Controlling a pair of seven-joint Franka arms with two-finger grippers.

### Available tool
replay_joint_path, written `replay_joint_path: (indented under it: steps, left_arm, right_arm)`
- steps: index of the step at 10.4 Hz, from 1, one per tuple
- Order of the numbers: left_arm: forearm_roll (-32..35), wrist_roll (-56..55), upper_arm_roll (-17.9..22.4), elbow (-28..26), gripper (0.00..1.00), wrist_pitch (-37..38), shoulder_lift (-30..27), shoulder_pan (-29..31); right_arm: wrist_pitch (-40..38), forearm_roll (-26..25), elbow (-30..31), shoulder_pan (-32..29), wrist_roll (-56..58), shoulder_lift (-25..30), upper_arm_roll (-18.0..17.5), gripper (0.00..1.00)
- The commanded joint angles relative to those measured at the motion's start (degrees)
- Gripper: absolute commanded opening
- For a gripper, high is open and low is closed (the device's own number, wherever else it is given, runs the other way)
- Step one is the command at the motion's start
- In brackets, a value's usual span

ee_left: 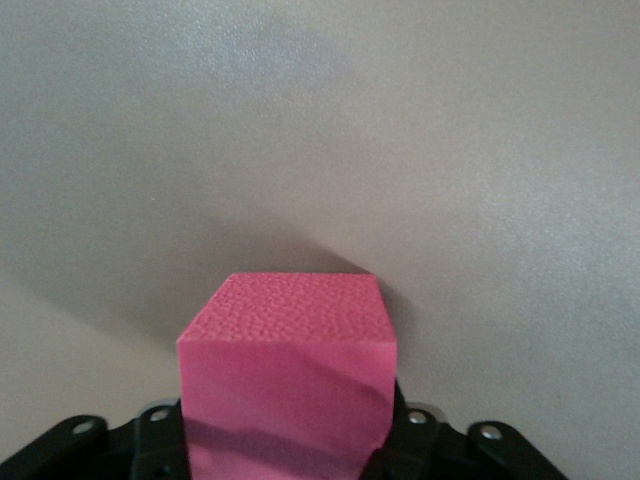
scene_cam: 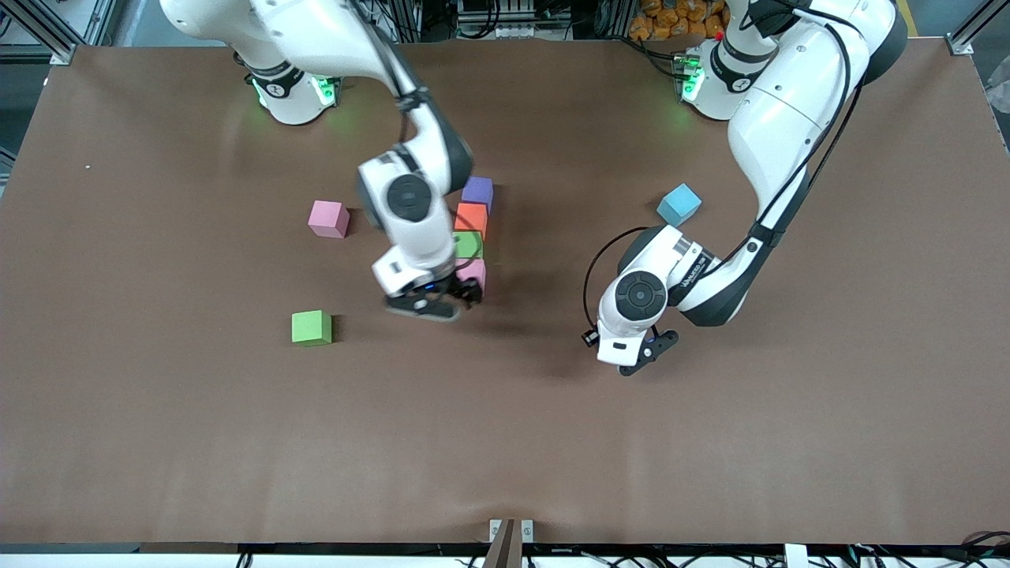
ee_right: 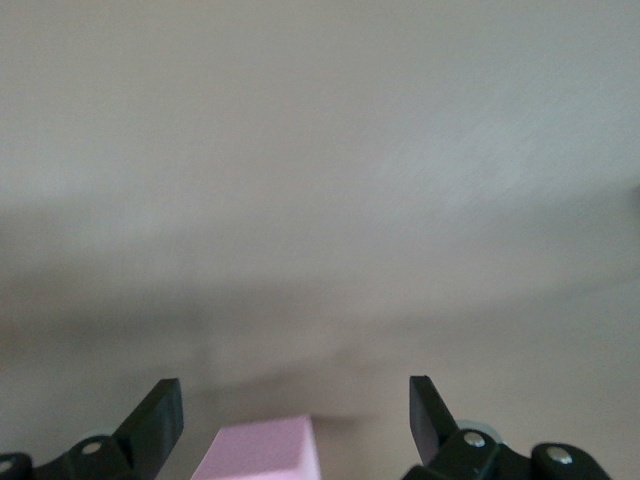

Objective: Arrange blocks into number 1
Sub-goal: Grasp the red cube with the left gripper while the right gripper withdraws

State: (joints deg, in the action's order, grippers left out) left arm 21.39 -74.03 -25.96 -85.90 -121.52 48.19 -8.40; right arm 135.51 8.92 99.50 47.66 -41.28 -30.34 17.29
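The left gripper point(scene_cam: 631, 359) is the item lowest in the front view, low over bare table point(scene_cam: 710, 442) toward the left arm's end. In the left wrist view its fingers are closed on a red block point(ee_left: 287, 365), which fills the gap btwn them; that block is hidden under the gripper in the front view. The green block point(scene_cam: 312, 327) lies alone toward the right arm's end, nearer the front camera than the lone pink block point(scene_cam: 329, 218). The right gripper point(scene_cam: 432, 304) sits at the near end of a column of blocks in the table's middle. Its fingers are spread wide and grip nothing; a pink block point(ee_right: 262, 450) lies btwn them in the right wrist view, apart from both. Column order, farthest from the camera first: purple block point(scene_cam: 478, 191), orange block point(scene_cam: 471, 218), second green block point(scene_cam: 469, 244), then that pink block, adjacent blocks touching or nearly so, the last two partly covered by the right arm. The light blue block point(scene_cam: 678, 204) lies apart, toward the left arm's end and beside the left arm.
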Motion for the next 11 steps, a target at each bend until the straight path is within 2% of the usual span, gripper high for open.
replay_joint_path:
  steps: [1, 3, 6, 7, 9, 11]
  left_arm:
    - [-0.2, -1.0, 0.8, -0.5, 0.00, -0.6, -0.6, -2.1]
    - [-0.2, -1.2, 0.8, -0.6, 0.00, 0.5, -1.9, -4.6]
    - [-0.2, -6.5, -1.0, -0.6, 0.00, 5.7, -4.4, -11.2]
    - [-0.4, -8.7, -4.2, -0.7, 0.00, 8.8, -5.1, -12.2]
    - [-0.6, -13.2, -13.4, -2.6, 0.00, 13.7, -7.3, -11.7]
    - [-0.6, -16.3, -21.0, -8.3, 0.00, 13.2, -9.0, -11.7]
  right_arm:
    - [-2.3, -1.2, 1.7, -9.8, 4.8, 5.3, -3.3, 1.00]
    - [-3.1, -1.2, 1.6, -19.4, 10.1, 6.6, -7.7, 1.00]
    - [-3.8, -1.3, 1.7, -28.5, 19.8, 9.9, -8.3, 1.00]
    - [-6.5, -1.3, 1.6, -31.6, 21.9, 11.8, -8.4, 1.00]
    - [-10.5, -2.6, 1.5, -35.3, 28.3, 14.9, -8.4, 1.00]
    - [-16.2, -2.8, 1.4, -38.5, 33.4, 19.2, -8.4, 1.00]
